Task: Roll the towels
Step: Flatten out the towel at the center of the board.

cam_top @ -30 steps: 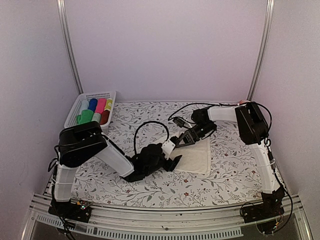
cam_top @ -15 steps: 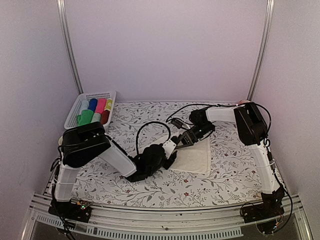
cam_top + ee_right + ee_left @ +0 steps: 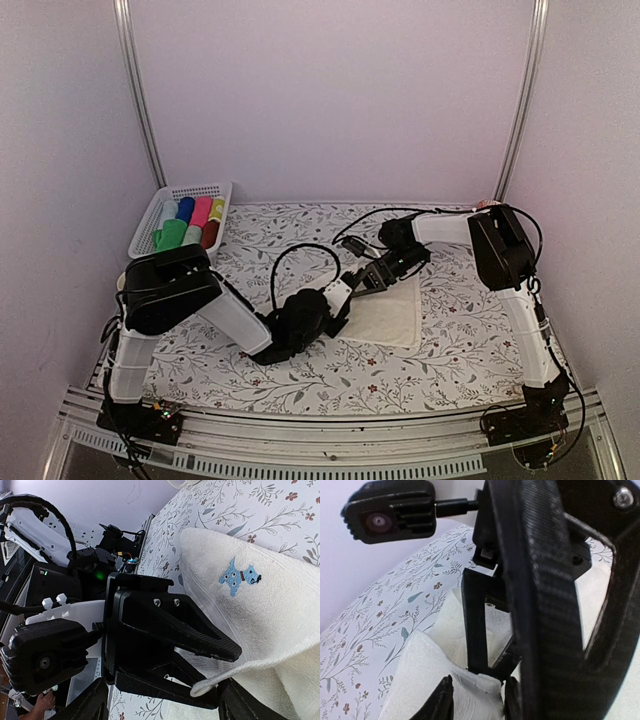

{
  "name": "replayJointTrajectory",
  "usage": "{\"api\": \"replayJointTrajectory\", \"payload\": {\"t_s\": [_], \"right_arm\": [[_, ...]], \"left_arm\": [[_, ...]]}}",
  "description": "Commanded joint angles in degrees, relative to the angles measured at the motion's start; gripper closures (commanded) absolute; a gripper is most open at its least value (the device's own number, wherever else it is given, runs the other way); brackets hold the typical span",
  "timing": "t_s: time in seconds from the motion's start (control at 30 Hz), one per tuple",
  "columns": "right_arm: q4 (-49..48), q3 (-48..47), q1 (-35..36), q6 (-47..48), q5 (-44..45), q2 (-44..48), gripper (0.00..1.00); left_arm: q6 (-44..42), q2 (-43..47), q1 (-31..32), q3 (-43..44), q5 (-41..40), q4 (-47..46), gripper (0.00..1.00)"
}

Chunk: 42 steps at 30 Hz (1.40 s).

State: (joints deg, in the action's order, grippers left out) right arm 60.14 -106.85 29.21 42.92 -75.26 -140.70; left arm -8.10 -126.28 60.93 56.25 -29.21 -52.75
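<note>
Cream towel [image 3: 392, 318] flat mid-table. Both grippers at a raised ridge mid-towel, which runs near-to-far. Left gripper [image 3: 342, 308] appears pinched on ridge; right gripper [image 3: 362, 284] jaws apart, straddling it. Rest of towel lies both left and right, roll direction unclear.

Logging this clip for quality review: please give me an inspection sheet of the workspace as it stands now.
Surface: floral tablecloth, lying flat.
Job's things: white towel is mid-table, a ridge in its middle raised where the tools meet, with a blue dog emblem showing. The green towel is in the basket, shape unclear.
Clutter: white basket at the far left, holding coloured rolls.
Grippers: left tool is at the towel's raised ridge, grip unclear. The right tool is open and straddles the same ridge.
Cables: black loop arches behind the left tool. A second cable runs by the right arm.
Surroundings: plain walls and metal uprights.
</note>
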Motion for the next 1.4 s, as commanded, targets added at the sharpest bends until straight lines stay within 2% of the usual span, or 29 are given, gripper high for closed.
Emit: {"api": "replayJointTrajectory", "payload": {"t_s": [0.0,0.13,0.87,1.13,1.23,1.37], "right_arm": [[-0.6,-0.8,0.1,0.1,0.5,0.3,0.25],[-0.8,-0.7,0.1,-0.1,0.6,0.2,0.25],[-2.0,-0.2,0.1,-1.2,1.5,0.2,0.25],[-2.0,-0.1,0.1,-1.1,1.4,0.4,0.25],[-2.0,-0.1,0.1,-1.1,1.4,0.3,0.24],[-2.0,-0.1,0.1,-1.0,1.4,0.3,0.24]], "left_arm": [[-0.4,2.2,0.1,-1.2,-1.1,-2.5,0.68],[-0.3,2.7,0.0,-1.6,-1.3,-3.2,0.73],[0.1,2.4,-0.4,0.2,-1.2,-1.4,0.73],[0.8,1.6,-0.8,2.5,-1.1,2.0,0.86],[1.9,1.5,-1.0,3.1,-0.9,4.1,0.87],[3.6,1.6,-1.1,3.4,-1.2,6.7,1.0]]}}
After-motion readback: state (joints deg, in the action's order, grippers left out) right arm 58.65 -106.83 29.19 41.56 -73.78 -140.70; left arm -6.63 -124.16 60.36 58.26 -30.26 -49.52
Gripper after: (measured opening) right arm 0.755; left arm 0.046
